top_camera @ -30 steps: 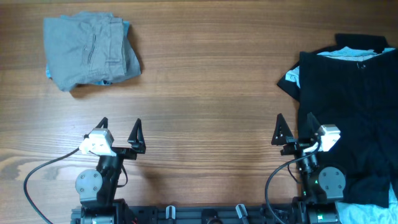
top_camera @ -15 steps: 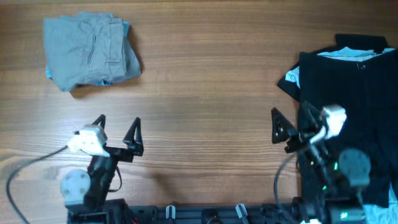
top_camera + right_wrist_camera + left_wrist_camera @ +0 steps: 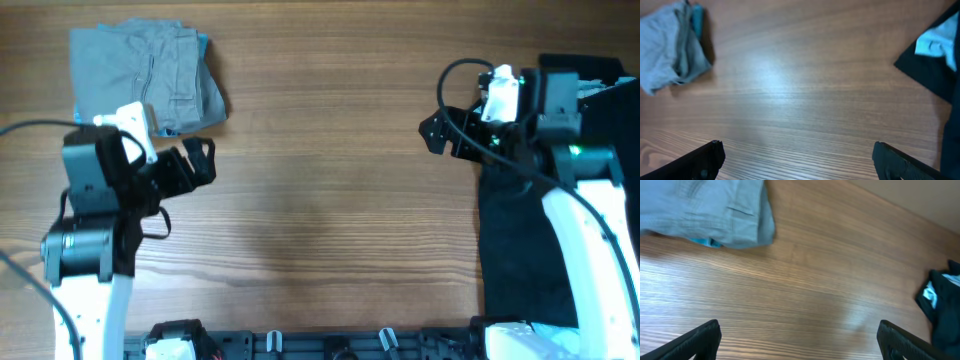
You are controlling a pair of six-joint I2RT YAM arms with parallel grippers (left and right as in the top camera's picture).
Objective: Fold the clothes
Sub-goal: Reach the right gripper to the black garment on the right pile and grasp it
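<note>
2 grippers hang spread and empty: left gripper (image 3: 190, 165), right gripper (image 3: 440, 135). Risk for you: pinching just 1 layer of the black shorts (image 3: 505, 230) drags them crooked.

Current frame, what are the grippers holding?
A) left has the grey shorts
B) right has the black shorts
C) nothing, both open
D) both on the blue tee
C: in the wrist views the left gripper and right gripper have fingers spread over bare table. The grey shorts and black shorts lie untouched.
</note>
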